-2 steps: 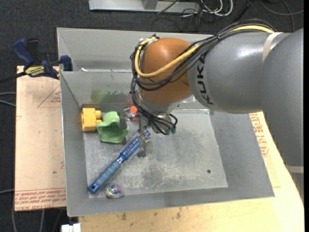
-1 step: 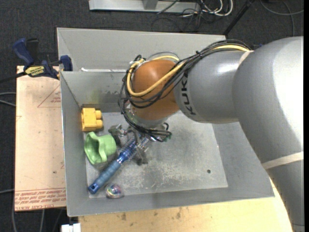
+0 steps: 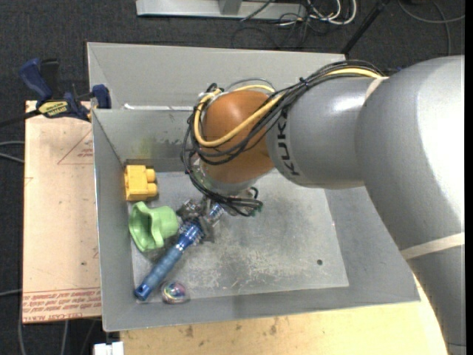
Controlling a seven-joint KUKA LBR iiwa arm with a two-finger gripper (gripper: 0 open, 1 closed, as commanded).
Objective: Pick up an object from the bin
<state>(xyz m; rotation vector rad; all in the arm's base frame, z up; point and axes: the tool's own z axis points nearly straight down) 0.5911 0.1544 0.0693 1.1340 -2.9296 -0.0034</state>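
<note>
My gripper (image 3: 201, 214) hangs low in the left half of the bin, under the arm's orange cover. It is right at the upper end of a long blue tube-shaped thing (image 3: 168, 261) that lies slanted towards the bin's front left corner. A green cup-like thing (image 3: 151, 226) lies on its side just left of the gripper, touching the blue tube. The cover hides most of the gripper's body.
A yellow block (image 3: 139, 182) sits by the left wall behind the green thing. A small shiny ball (image 3: 175, 293) rests near the front wall beside the blue tube's lower end. The arm spans the bin's right side from above.
</note>
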